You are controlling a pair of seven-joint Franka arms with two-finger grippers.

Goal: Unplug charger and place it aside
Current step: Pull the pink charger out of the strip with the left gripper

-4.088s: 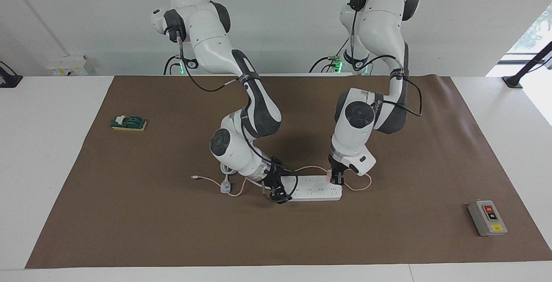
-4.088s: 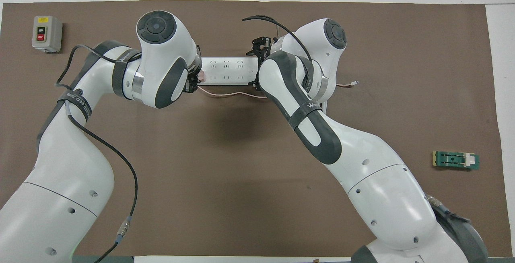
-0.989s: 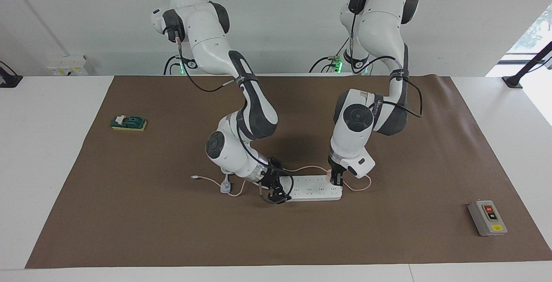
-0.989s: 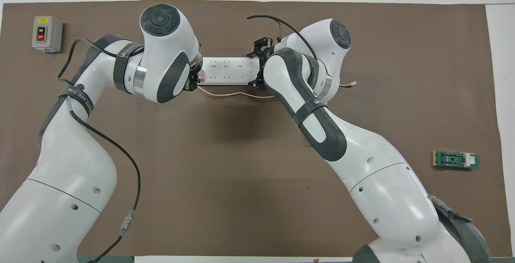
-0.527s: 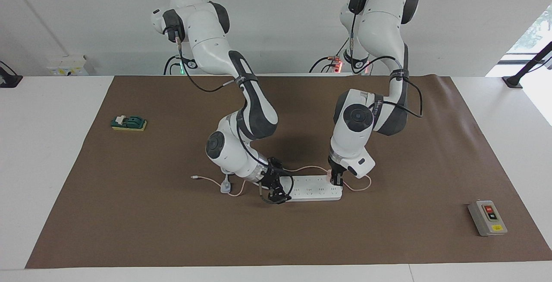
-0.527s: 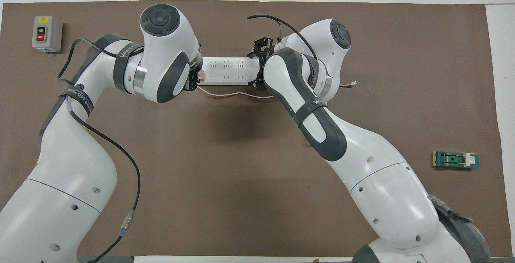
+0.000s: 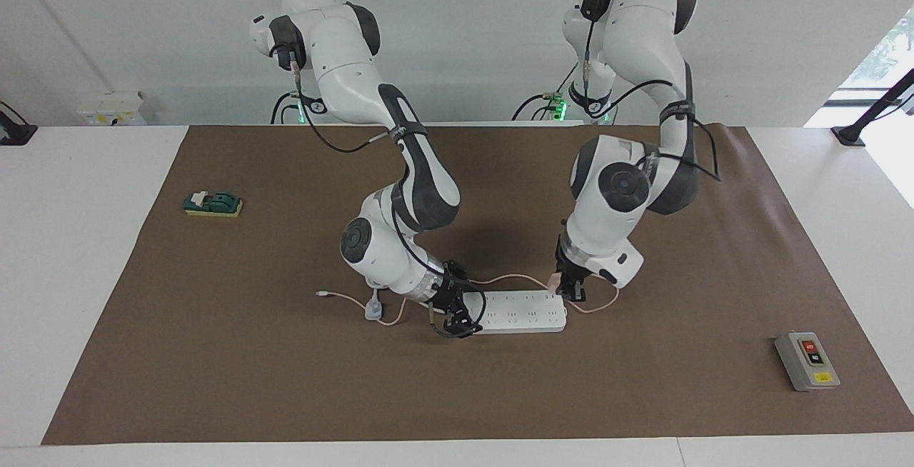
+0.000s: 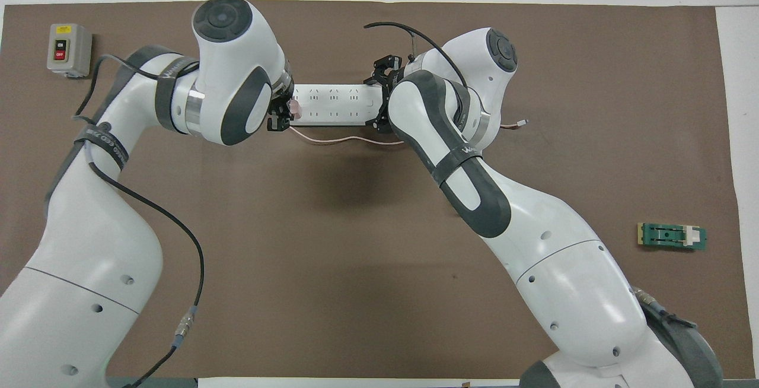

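Two grippers at the ends of a white power strip (image 7: 520,311) — the charger held at one end.

The left gripper (image 7: 571,291) pinches the pale-pink charger (image 7: 554,280) at the strip's end toward the left arm; whether the plug has cleared its socket cannot be told. Its thin pink cable (image 7: 598,304) loops out at four o'clock of the gripper in the facing view. The right gripper (image 7: 453,320) sits on the strip's other end, jaws partly spread; a grip cannot be told. Bare brown mat (image 7: 643,395) lies open at six o'clock of the strip, down to the table edge — a grey switch box (image 7: 807,360) near one corner, a green block (image 7: 213,203) at ten o'clock.
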